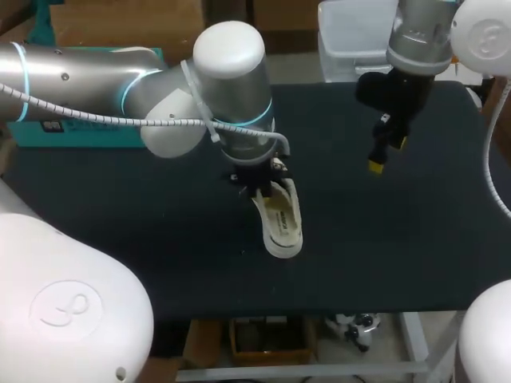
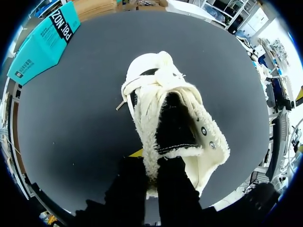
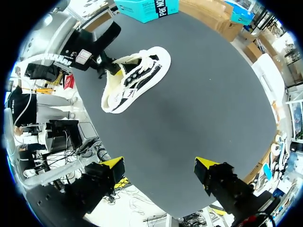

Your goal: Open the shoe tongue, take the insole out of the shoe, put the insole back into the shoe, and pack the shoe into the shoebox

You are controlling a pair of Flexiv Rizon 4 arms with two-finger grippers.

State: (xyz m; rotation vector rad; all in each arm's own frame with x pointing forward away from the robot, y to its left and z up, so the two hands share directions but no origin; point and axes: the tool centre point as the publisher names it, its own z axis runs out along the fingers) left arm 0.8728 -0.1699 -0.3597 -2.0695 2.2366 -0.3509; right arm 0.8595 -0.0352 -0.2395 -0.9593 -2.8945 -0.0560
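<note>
Shoebox (image 2: pixel 42 42): teal, at the far left of the black table (image 1: pixel 383 239), behind the left arm.
Left gripper (image 1: pixel 257 182): low at the shoe's opening, its fingers pinching the fleecy edge there.
Shoe (image 1: pixel 281 219): cream, fleece-lined, mid-table, with its toe pointing away from the left gripper.
Right gripper (image 3: pixel 158 165): above bare table, well apart from the shoe, fingers spread.

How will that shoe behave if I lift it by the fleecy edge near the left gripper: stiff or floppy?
The shoe would probably sag rather than stay stiff: its fleece collar looks soft and splays outward. The rubber toe looks the heavier end, so it would likely dip. The laces lie loose and might snag.
</note>
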